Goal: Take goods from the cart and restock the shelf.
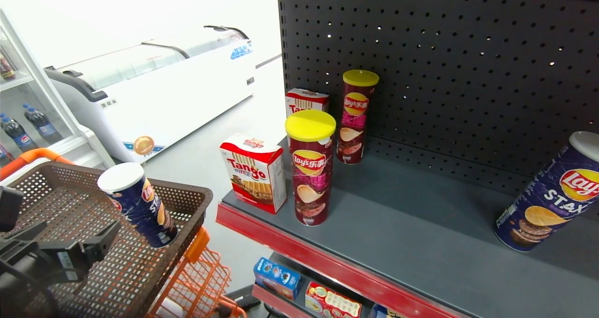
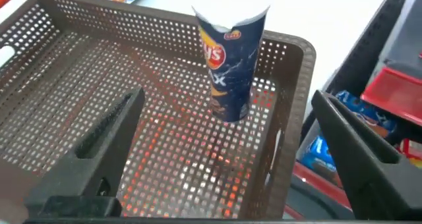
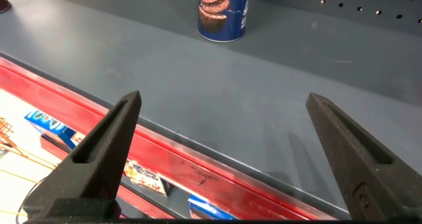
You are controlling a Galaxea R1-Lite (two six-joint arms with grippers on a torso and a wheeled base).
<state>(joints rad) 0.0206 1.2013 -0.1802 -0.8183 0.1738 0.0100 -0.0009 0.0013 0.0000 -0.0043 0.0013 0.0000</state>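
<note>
Blue chip can [image 1: 138, 205]: 1 pc, upright in brown cart basket [image 1: 187, 191], 8 o'clock of shelf [image 1: 398, 224]. L gripper [image 2: 227, 97] spread wide, near it, no contact. R gripper [image 3: 224, 100] spread wide above shelf. 2nd blue can [image 1: 547, 201] on shelf, 3 o'clock of 2 red cans [image 1: 311, 168].

A long white chest freezer [image 1: 187, 93] stands across the room, with curved glass lids [image 1: 154, 56] on top and a round orange sticker [image 1: 143, 145] low on its front. Just beside its near end is a drinks cooler [image 1: 49, 93] with a white frame. Dark soda bottles [image 1: 43, 125] with blue labels stand upright on a lower rack inside. The floor [image 1: 220, 126] before the freezer is smooth pale grey.
</note>
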